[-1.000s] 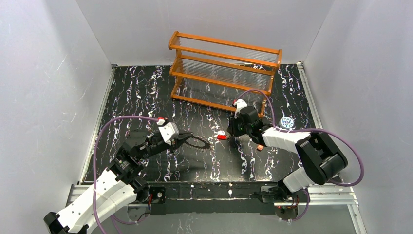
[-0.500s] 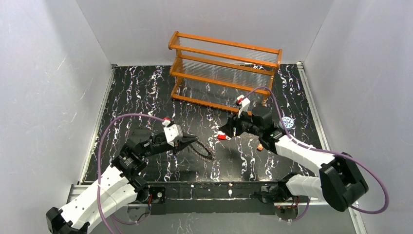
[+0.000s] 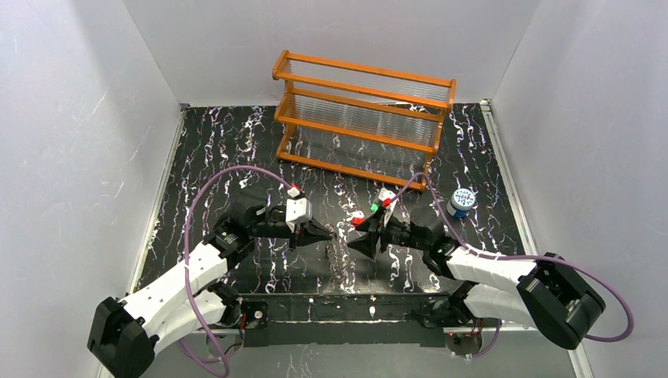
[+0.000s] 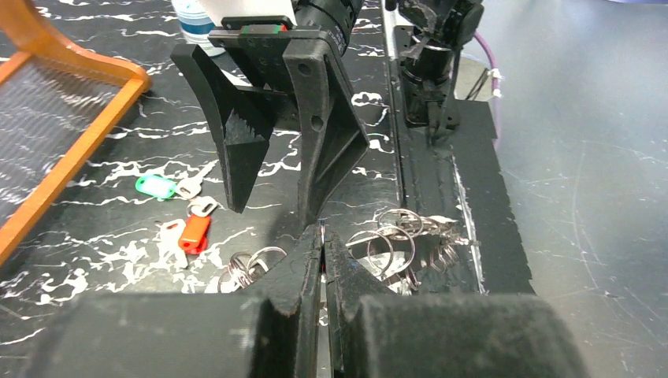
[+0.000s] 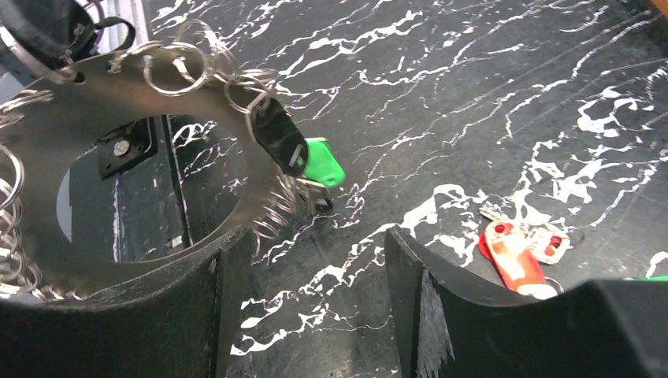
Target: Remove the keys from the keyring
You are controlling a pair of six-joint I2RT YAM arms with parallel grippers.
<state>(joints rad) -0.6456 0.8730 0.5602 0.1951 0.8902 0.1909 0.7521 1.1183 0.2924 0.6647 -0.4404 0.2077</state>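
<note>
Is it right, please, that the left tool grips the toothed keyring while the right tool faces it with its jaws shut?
Not quite: the right tool is open, jaws spread wide, as the left wrist view shows. The left tool does grip the keyring, and the right tool faces it.

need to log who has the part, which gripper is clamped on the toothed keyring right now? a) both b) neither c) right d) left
d: the left gripper has its fingers pressed shut on the edge of the keyring and holds it up, while the right gripper is close to it with its jaws apart, gripping nothing.
</note>
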